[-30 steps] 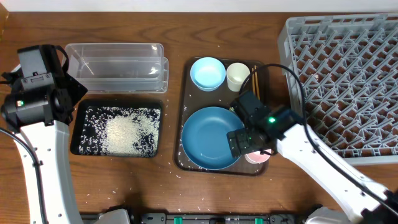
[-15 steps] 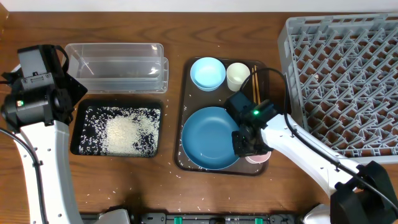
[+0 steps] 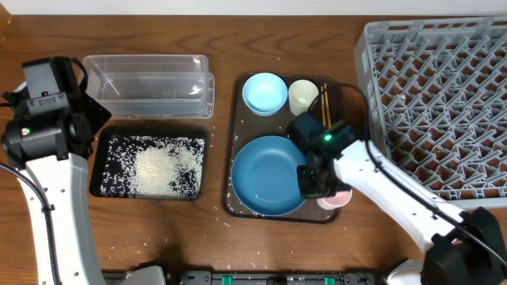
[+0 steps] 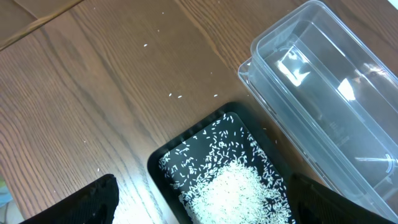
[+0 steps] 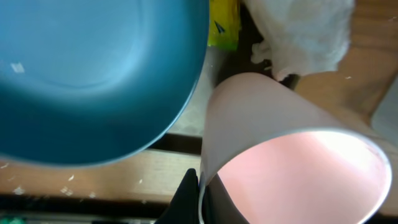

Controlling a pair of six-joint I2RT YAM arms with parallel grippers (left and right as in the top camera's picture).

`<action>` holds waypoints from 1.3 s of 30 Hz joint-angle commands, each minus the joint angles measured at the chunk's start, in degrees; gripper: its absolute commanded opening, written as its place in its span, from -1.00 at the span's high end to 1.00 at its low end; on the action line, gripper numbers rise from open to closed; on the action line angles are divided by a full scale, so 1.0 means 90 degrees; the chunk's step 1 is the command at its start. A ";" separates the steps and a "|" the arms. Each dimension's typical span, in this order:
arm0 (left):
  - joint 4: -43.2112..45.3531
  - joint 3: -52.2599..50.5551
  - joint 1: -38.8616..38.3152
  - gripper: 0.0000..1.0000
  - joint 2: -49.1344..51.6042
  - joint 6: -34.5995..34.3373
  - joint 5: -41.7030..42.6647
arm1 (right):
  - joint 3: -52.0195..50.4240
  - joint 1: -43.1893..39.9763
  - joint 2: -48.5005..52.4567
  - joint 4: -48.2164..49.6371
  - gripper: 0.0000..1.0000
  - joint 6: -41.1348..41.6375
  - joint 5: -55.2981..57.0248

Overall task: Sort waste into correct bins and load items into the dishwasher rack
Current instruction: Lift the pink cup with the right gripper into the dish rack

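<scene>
My right gripper (image 5: 200, 186) is shut on the rim of the pink cup (image 5: 292, 143), one finger outside the wall and one inside. The cup (image 3: 338, 198) sits at the front right corner of the brown serving tray (image 3: 236, 119), beside the dark-blue dish (image 3: 268, 176). Behind the cup lie a yellow-green wrapper (image 5: 222, 25) and a crumpled white napkin (image 5: 301, 31). A light-blue bowl (image 3: 264, 93), a cream cup (image 3: 303, 96) and chopsticks (image 3: 325, 107) sit at the tray's back. My left gripper (image 4: 199, 211) hangs open over the black tray (image 4: 158, 163), which holds rice (image 4: 233, 190).
The grey dishwasher rack (image 3: 444, 103) fills the right side. A clear plastic tub (image 3: 150, 83) stands behind the black tray (image 3: 149, 131). Loose rice grains (image 3: 238, 212) lie on the wood table near the brown tray's front edge.
My right gripper has closed on the pink cup's rim and shifted slightly right with it. The left arm has not moved.
</scene>
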 commanded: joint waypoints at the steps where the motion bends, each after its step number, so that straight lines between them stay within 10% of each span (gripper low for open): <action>1: -0.0015 0.0036 0.0019 -0.76 0.0036 -0.0058 -0.0036 | 0.0964 -0.0316 -0.0019 -0.0376 0.98 -0.0665 0.0044; 16: -0.0012 0.0036 0.0019 -0.76 0.0036 -0.0058 -0.0036 | 0.3626 -0.4641 -0.0347 0.0092 0.98 -0.2324 -0.0141; 27: -0.0012 0.0036 0.0019 -0.77 0.0036 -0.0058 -0.0036 | 0.3441 -0.8196 0.0488 0.1809 0.98 -0.3541 -0.3944; 39: -0.0012 0.0036 0.0019 -0.76 0.0036 -0.0058 -0.0034 | 0.3441 -1.0001 0.2691 0.2409 0.98 -0.4255 -0.8014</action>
